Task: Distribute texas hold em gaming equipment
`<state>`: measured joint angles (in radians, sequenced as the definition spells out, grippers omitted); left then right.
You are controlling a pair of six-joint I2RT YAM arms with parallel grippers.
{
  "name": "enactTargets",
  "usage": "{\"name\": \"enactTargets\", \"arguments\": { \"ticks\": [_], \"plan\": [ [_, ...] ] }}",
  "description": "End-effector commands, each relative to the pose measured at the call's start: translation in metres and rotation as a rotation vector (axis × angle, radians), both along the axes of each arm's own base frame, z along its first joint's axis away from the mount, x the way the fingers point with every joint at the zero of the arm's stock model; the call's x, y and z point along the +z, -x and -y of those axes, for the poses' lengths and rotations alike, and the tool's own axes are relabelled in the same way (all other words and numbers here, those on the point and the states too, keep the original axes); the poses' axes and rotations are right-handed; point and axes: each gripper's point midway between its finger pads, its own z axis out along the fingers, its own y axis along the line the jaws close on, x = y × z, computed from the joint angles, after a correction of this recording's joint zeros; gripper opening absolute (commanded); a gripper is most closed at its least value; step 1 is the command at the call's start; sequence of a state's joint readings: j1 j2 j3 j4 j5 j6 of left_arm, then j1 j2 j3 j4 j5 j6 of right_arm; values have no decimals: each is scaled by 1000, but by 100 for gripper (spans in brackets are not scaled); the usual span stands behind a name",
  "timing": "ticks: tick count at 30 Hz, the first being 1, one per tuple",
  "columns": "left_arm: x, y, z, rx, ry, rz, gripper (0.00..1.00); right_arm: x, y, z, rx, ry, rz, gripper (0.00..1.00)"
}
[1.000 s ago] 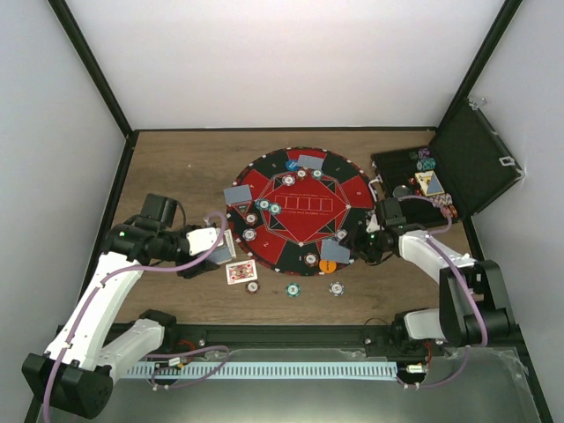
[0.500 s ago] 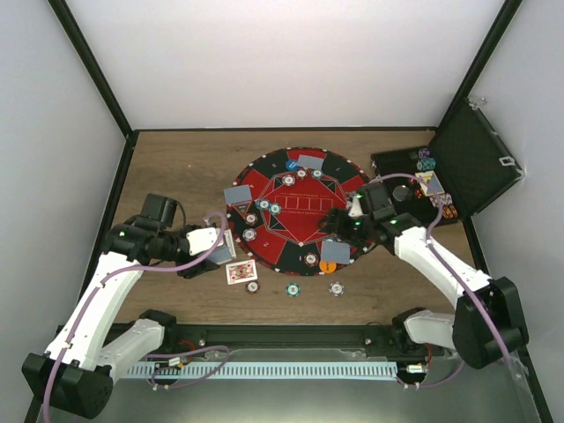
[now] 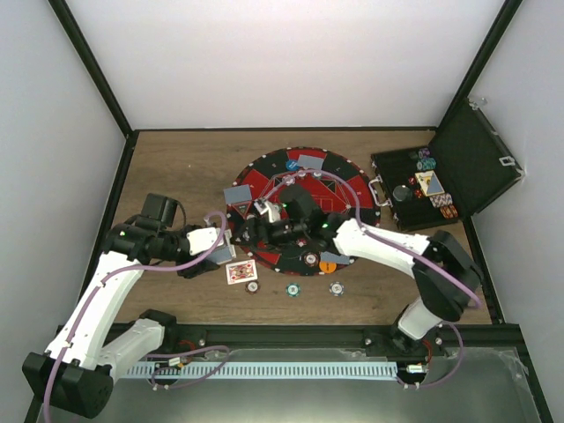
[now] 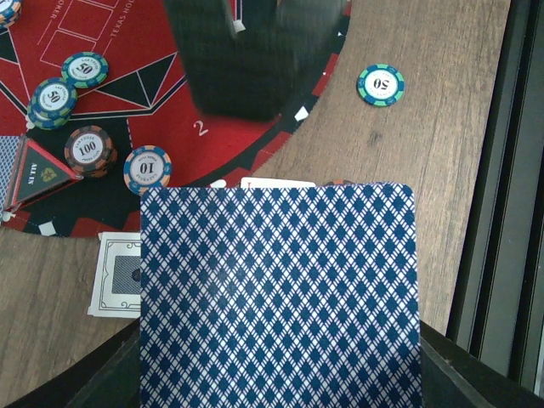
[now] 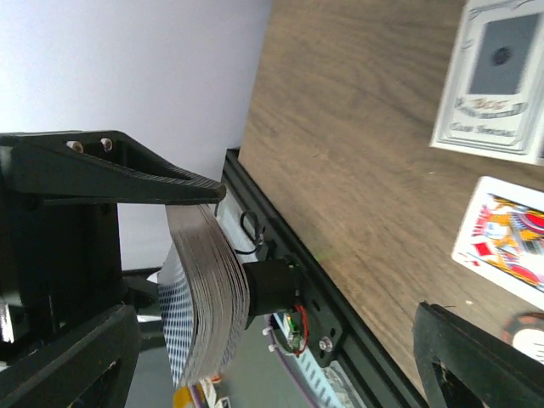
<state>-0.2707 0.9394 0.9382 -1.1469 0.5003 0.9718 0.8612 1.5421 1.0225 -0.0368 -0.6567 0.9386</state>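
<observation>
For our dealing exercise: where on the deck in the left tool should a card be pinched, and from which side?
Probably the free far edge of the deck, approached from the mat side: the left tool clamps its two sides, leaving that end exposed.

— What does the table [image 3: 185, 167] look like?
— It is brown wood grain. A round red-and-black mat [image 3: 352, 187] lies at its centre, and an open black case [image 3: 476, 163] sits at the right edge.
— Is anything on the bare wood?
— Yes. Below the mat's lower left lies a face-up card [image 3: 241, 271]. A row runs rightwards from it: a dark chip [image 3: 252, 286] just beside the card, then a teal chip [image 3: 293, 289], then a pale chip [image 3: 336, 287].
— Anything else?
— In the left wrist view, a white-bordered card [image 4: 117, 274] lies on the wood just beside the mat's rim.
</observation>
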Motion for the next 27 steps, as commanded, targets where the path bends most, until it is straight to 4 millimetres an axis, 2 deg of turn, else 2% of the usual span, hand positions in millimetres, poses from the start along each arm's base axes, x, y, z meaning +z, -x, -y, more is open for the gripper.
{"name": "enactTargets", "arguments": {
  "ticks": [1, 6, 17, 23, 27],
  "plan": [
    [8, 1, 4, -14, 33, 10, 4, 23, 10, -36, 90, -116, -4, 89],
    [8, 2, 4, -15, 29, 12, 4, 15, 17, -58, 141, -133, -34, 88],
    [7, 1, 3, -16, 24, 13, 4, 0, 25, -87, 215, -148, -84, 87],
    [8, 0, 3, -15, 22, 15, 4, -15, 21, -90, 214, -119, -100, 84],
    [9, 0, 3, -17, 20, 18, 4, -25, 10, -78, 176, -95, -115, 81]
  ]
}}
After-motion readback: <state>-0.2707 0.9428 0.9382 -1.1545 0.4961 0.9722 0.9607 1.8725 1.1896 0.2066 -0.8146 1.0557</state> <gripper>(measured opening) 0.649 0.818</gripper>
